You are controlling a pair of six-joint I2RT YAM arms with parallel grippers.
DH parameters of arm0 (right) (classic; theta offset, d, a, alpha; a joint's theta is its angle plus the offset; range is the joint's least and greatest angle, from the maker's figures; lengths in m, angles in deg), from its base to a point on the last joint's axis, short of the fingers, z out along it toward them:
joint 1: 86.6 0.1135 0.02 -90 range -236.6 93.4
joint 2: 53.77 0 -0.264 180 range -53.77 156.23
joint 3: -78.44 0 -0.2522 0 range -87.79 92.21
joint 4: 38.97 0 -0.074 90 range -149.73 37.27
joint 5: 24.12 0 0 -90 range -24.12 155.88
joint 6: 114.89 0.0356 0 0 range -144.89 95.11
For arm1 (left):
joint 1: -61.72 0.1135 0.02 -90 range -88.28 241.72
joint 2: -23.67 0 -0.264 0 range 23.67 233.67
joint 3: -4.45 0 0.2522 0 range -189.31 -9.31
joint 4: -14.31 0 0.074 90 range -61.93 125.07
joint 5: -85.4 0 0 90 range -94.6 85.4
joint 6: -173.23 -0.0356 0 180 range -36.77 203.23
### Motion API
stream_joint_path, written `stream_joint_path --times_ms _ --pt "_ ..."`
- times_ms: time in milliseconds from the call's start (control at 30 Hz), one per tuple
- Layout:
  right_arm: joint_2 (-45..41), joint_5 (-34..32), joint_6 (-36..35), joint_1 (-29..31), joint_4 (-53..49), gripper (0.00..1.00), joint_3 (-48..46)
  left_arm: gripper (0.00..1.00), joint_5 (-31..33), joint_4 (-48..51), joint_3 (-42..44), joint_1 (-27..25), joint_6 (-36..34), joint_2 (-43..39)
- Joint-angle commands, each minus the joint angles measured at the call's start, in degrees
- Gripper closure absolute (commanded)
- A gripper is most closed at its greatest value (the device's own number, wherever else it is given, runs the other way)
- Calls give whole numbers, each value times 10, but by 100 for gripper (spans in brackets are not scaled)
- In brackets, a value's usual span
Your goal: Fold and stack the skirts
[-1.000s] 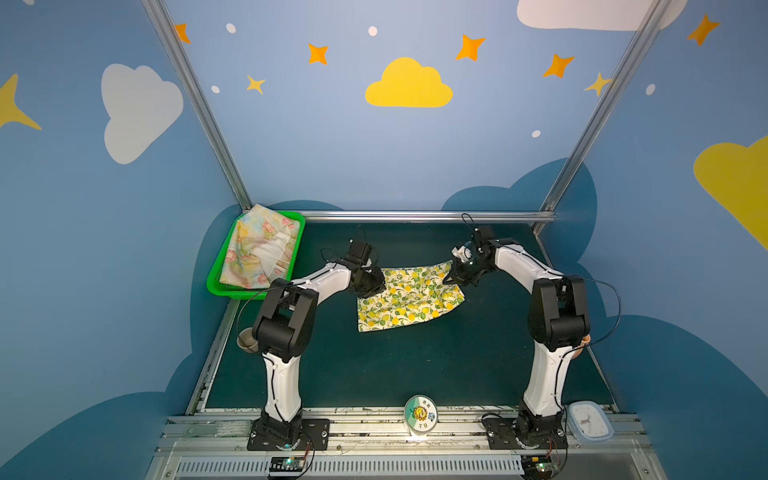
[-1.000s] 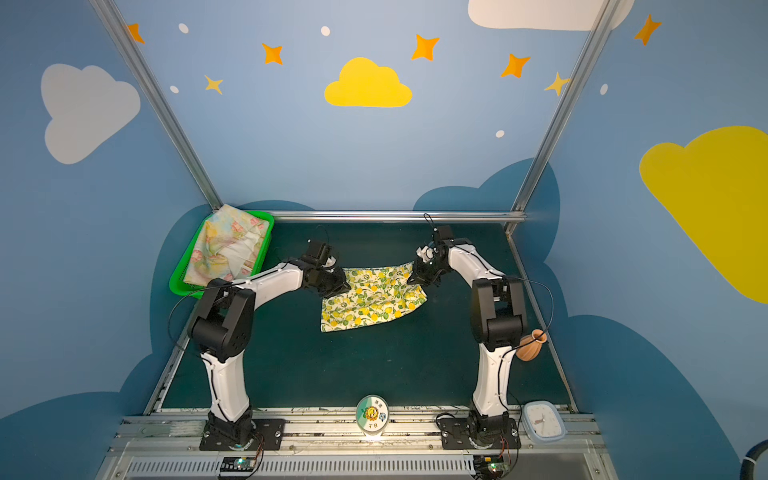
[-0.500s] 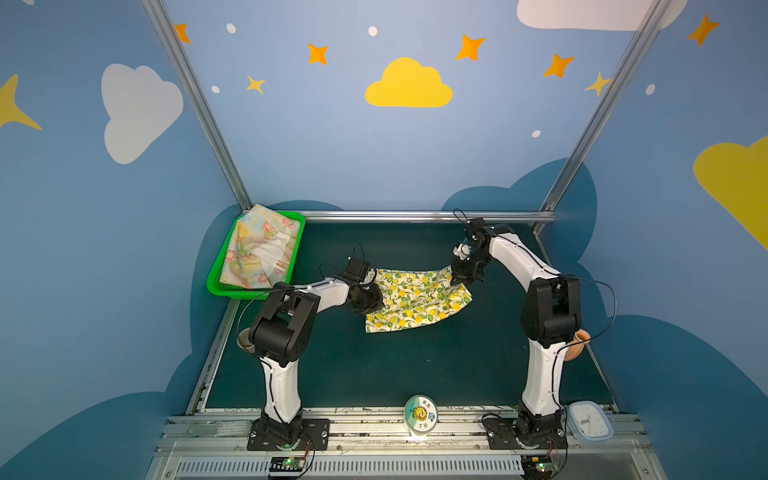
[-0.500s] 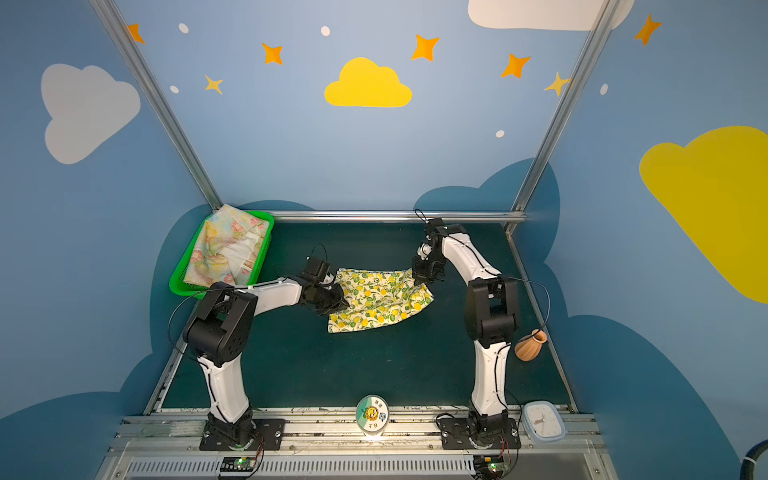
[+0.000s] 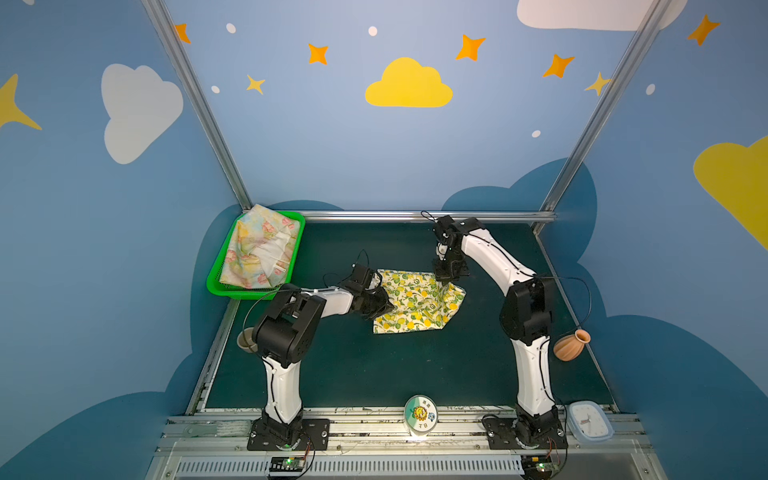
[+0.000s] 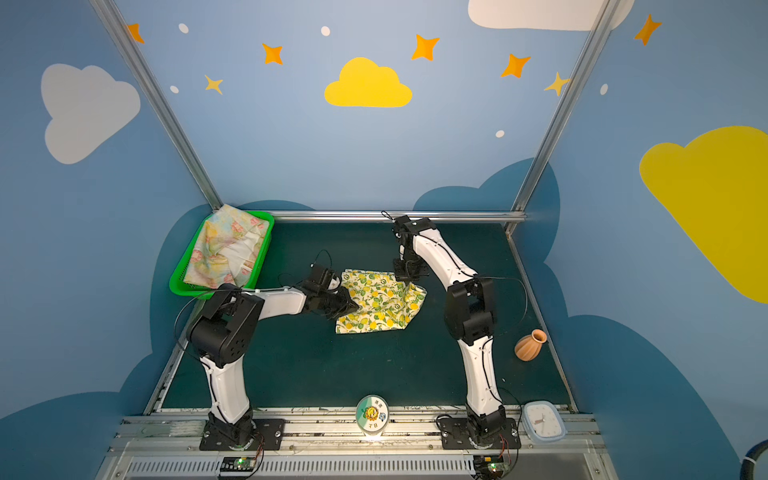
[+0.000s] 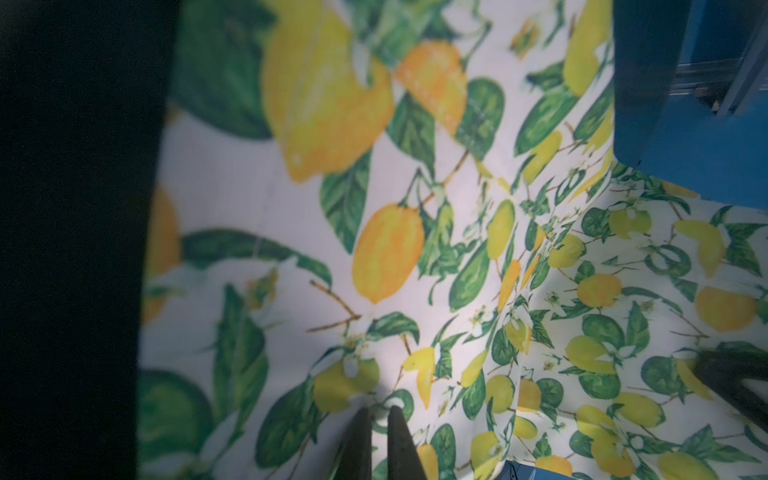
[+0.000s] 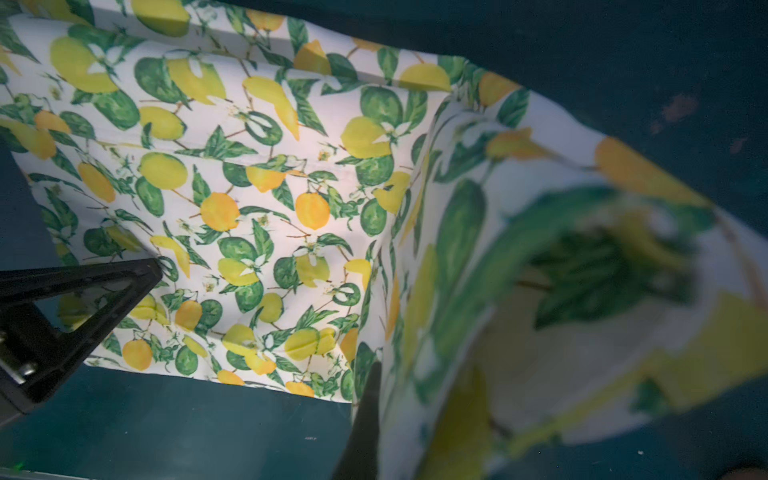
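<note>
The cream lemon-print skirt (image 5: 417, 301) (image 6: 382, 301) lies partly folded in the middle of the dark green mat. My left gripper (image 5: 384, 307) (image 6: 353, 307) is shut on the skirt's left edge, and in the left wrist view its fingertips (image 7: 378, 409) pinch the cloth (image 7: 415, 249). My right gripper (image 5: 446, 280) (image 6: 409, 280) is shut on the far right corner, which is lifted. In the right wrist view the lemon cloth (image 8: 257, 199) drapes over one of the right gripper's (image 8: 380, 374) fingers. The pale floral skirt (image 5: 259, 249) (image 6: 226, 249) lies crumpled in the green basket (image 5: 249, 293) (image 6: 178, 286).
A terracotta vase (image 5: 571, 345) (image 6: 530, 345) lies near the right edge. A round tin (image 5: 419, 413) and a small clock (image 5: 590, 419) sit on the front rail. A cup (image 5: 246, 338) peeks out behind the left arm.
My left gripper has carried the skirt's left edge toward the front, folding it over. My right gripper has shifted slightly left, holding its corner.
</note>
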Motion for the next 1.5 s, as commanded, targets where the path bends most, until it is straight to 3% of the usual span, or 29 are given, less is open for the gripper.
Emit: stream_joint_path --times_ms 0,433,700,1100,1467 --pt "11 -30 15 18 -38 100 18 88 10 19 30 -13 27 34" --pt "6 3 36 51 -17 100 2 89 6 -52 66 -36 94 57" --pt "-14 8 40 48 22 100 -39 89 5 -50 69 -38 93 34" --pt "-16 10 -36 33 59 100 -21 90 40 2 124 -45 83 -33" --pt "11 42 -111 34 58 100 53 90 109 3 178 -86 131 -87"
